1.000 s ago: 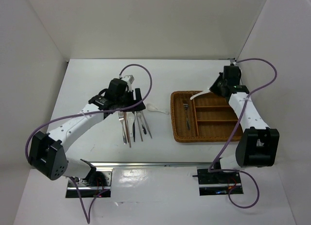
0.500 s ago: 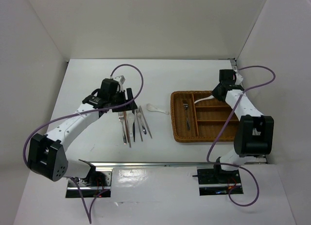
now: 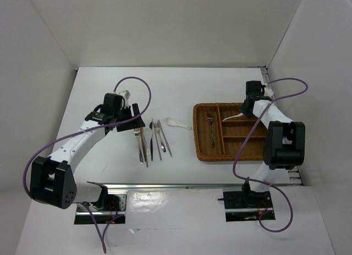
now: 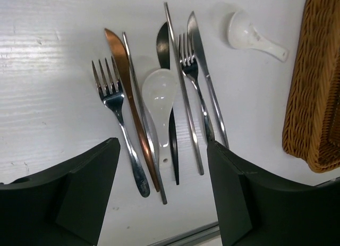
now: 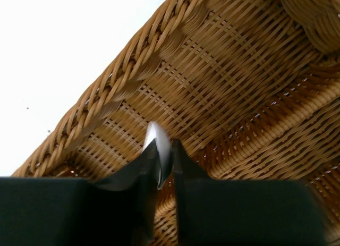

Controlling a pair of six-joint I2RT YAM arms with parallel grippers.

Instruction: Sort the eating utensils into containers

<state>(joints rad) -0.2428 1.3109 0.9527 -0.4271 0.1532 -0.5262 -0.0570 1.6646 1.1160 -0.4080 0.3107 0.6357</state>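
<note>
Precariously, the right gripper [image 5: 162,152] pinches a white ceramic spoon [image 5: 158,135] by its bowl end, which may slip askew into the brown woven wicker tray [image 5: 119,84] below.

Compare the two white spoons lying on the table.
The lone spoon lies apart on bare table; the pile spoon rests among the metal cutlery. The lone spoon's handle points toward the wicker tray; the pile spoon's points toward the table's front edge. Both are white and outside the tray.
</note>
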